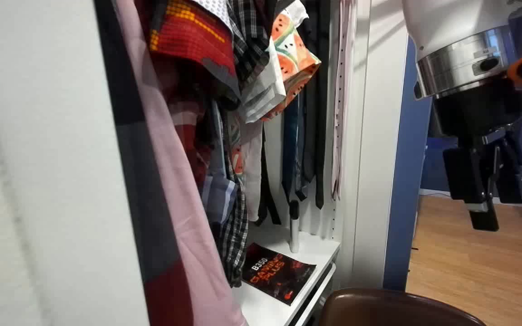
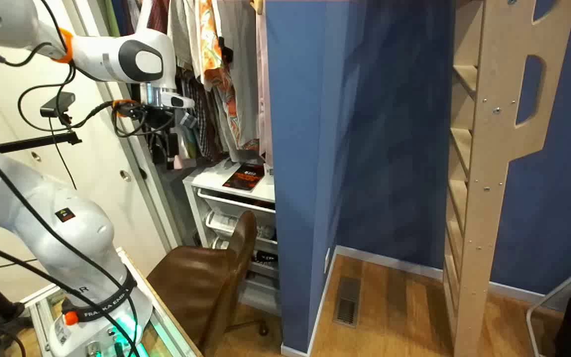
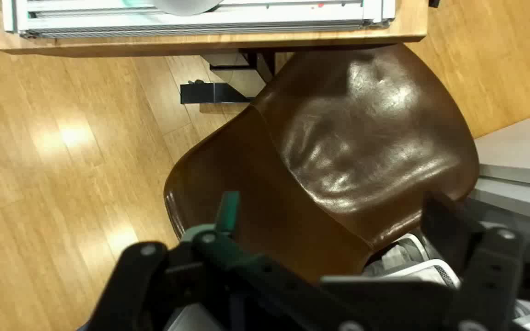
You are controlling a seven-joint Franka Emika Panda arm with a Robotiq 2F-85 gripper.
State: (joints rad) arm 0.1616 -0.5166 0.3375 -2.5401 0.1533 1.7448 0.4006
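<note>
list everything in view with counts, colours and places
cabinet: one, white, beside the blue wall
clothes: many, mixed colours, hanging above the cabinet
booklet: one, black and red, on the cabinet
ties: several, dark, by the clothes
chair: one, brown, before the cabinet
ladder: one, wooden, by the wall
vent: one, brownish, in the floor
table: one, wooden, by the chair
arm: one, white, on the table
gripper: one, black, open over the chair

2 exterior views share the white shelf (image 1: 261,305); the wrist view faces down.
</note>
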